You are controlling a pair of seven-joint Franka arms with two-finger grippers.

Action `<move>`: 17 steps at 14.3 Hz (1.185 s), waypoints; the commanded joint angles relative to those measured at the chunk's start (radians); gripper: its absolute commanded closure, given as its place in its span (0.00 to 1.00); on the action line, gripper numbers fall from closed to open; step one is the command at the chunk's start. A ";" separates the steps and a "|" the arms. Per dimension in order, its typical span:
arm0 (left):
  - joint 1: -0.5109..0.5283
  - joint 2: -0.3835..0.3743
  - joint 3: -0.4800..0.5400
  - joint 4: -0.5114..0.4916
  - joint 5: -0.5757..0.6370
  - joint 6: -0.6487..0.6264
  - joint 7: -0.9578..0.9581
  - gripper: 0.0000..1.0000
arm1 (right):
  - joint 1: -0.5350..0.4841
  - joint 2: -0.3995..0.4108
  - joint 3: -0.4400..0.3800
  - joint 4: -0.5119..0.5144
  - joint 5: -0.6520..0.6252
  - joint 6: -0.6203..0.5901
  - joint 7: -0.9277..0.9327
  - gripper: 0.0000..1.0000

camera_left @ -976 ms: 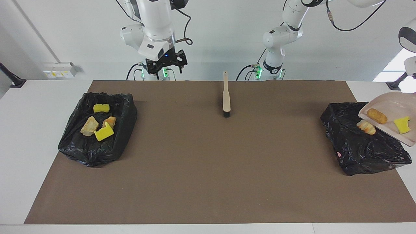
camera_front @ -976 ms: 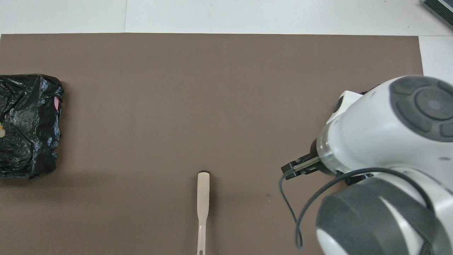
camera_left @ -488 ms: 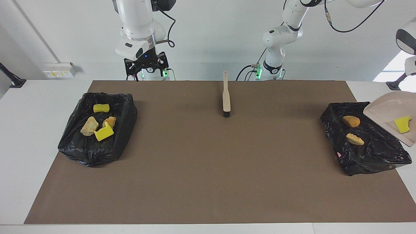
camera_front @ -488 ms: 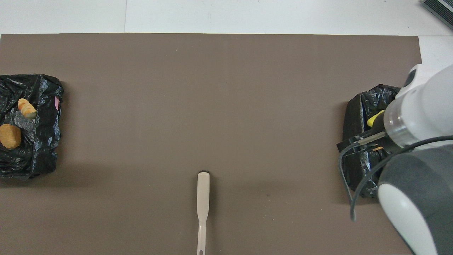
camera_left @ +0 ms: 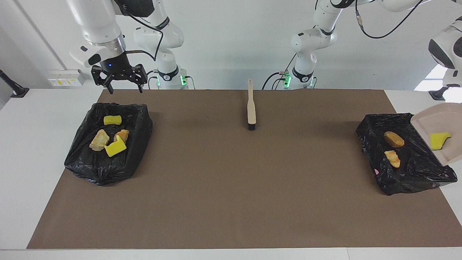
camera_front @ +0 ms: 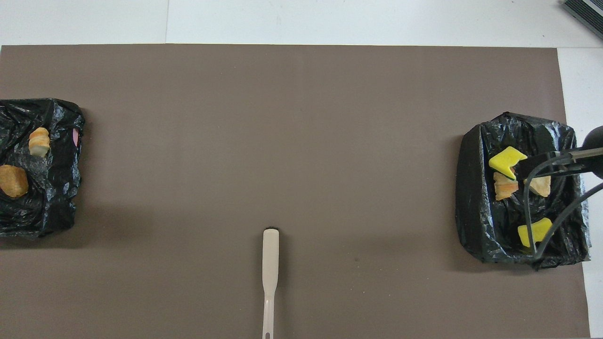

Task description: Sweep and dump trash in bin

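Two black-bagged bins stand on the brown mat. The bin (camera_left: 108, 169) at the right arm's end holds several trash scraps: yellow sponges (camera_left: 112, 120) and bread pieces (camera_left: 99, 140). My right gripper (camera_left: 123, 88) hangs open and empty above that bin's rim. The bin (camera_left: 415, 180) at the left arm's end holds a brown bread piece (camera_left: 393, 139) and a croissant piece (camera_left: 392, 159). Above its outer side the beige dustpan (camera_left: 445, 151) is tilted in the air under my left arm, with a yellow-and-green sponge (camera_left: 439, 140) on it. The left gripper is cut off by the view's edge.
The beige hand brush (camera_left: 251, 108) lies on the mat midway between the arms, handle toward the robots, bristles down. In the overhead view a black cable (camera_front: 530, 207) from the right arm hangs over the bin (camera_front: 471, 212) at that end.
Two bread pieces slid off the dustpan into the bin below it; the sponge stayed on the pan. The right arm swung from the table's middle to its own end.
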 commanded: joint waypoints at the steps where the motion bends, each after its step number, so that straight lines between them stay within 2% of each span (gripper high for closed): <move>1: -0.095 0.008 0.012 0.017 0.116 -0.132 0.031 1.00 | -0.013 -0.048 -0.002 -0.040 0.043 -0.008 0.047 0.00; 3: -0.122 0.008 0.010 0.020 0.115 -0.193 0.027 1.00 | -0.011 -0.048 -0.002 -0.041 0.043 -0.007 0.045 0.00; 8: -0.113 0.010 0.012 0.029 0.104 -0.219 -0.010 1.00 | -0.011 -0.045 -0.002 -0.036 0.043 -0.008 0.039 0.00; 9: -0.103 0.017 0.010 0.038 0.085 -0.263 -0.012 1.00 | -0.011 -0.045 -0.002 -0.034 0.043 -0.008 0.039 0.00; 12: -0.096 0.016 0.023 0.107 -0.069 -0.290 -0.018 1.00 | -0.013 -0.045 -0.002 -0.034 0.043 -0.008 0.039 0.00; 17: -0.096 0.018 0.026 0.184 -0.107 -0.339 -0.012 1.00 | -0.013 -0.045 -0.002 -0.034 0.043 -0.008 0.039 0.00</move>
